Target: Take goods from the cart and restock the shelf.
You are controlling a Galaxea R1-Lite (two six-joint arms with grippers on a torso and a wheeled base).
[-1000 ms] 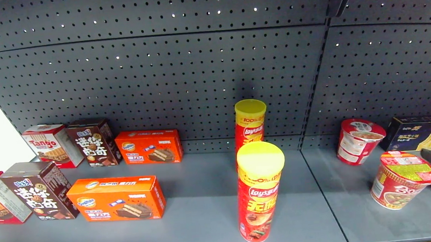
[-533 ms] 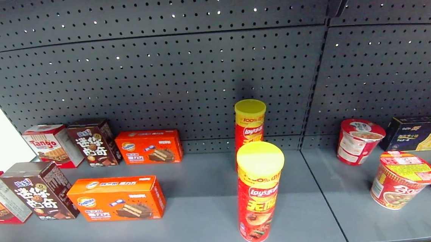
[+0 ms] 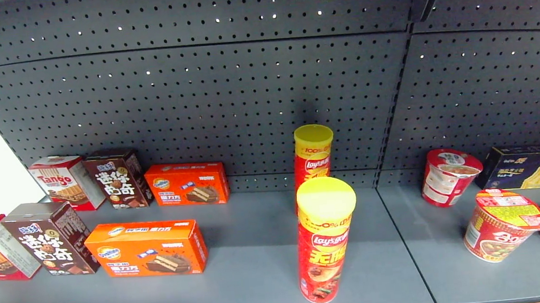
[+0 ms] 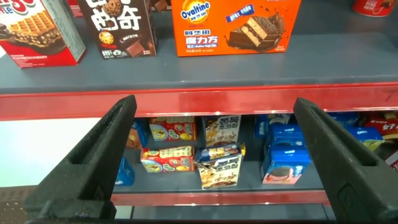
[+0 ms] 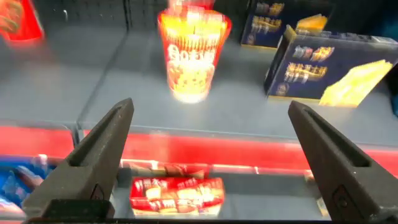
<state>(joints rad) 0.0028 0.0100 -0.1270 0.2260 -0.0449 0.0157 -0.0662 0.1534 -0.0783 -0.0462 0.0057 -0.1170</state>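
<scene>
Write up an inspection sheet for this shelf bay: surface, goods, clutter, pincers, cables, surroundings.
Surface: grey shelf, goods in two rows.
Job's things: front chip can and rear chip can upright; front orange box and front noodle cup standing on the shelf.
Clutter: nothing seen.
Grippers: left pincer and right pincer both open and empty, facing the shelf's red front edge.
Cables: nothing seen.
Surroundings: perforated back panel; stocked lower shelf.
</scene>
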